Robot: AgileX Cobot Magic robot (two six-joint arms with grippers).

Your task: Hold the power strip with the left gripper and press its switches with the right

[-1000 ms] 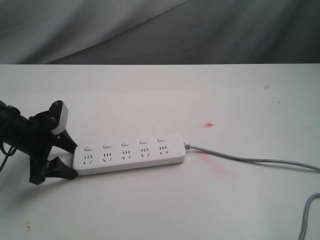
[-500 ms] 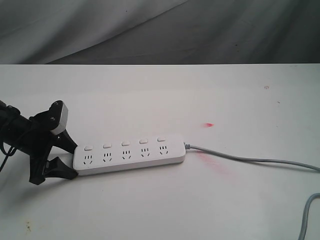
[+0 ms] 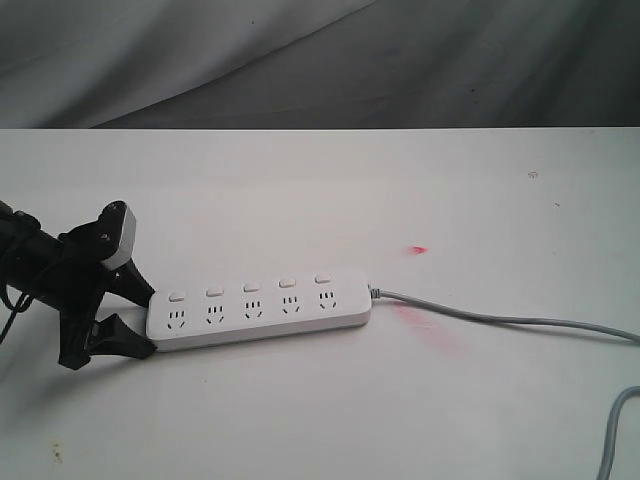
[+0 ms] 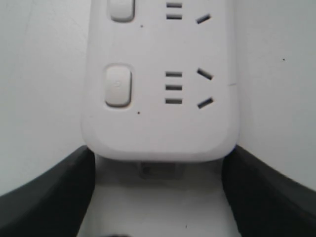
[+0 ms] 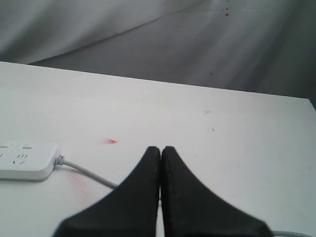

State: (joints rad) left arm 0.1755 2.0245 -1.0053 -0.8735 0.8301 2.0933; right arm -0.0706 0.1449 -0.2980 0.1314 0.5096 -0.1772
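Observation:
The white power strip [image 3: 260, 308] lies flat on the white table, its grey cord [image 3: 500, 322] trailing right. Its five switches [image 3: 250, 287] sit in a row above the socket groups. My left gripper [image 3: 148, 322] is at the strip's left end, with one black finger against each long side of the rounded end [image 4: 158, 143]. The nearest switch [image 4: 118, 85] shows in the left wrist view. My right gripper [image 5: 160, 149] is out of the exterior view, shut with nothing between its fingers, hovering beyond the strip's cord end [image 5: 24, 160].
A red spot [image 3: 417, 249] and a faint red smear [image 3: 425, 325] mark the table right of the strip. A second grey cable [image 3: 615, 430] curves in at the lower right corner. Grey cloth [image 3: 320, 60] hangs behind the table's far edge.

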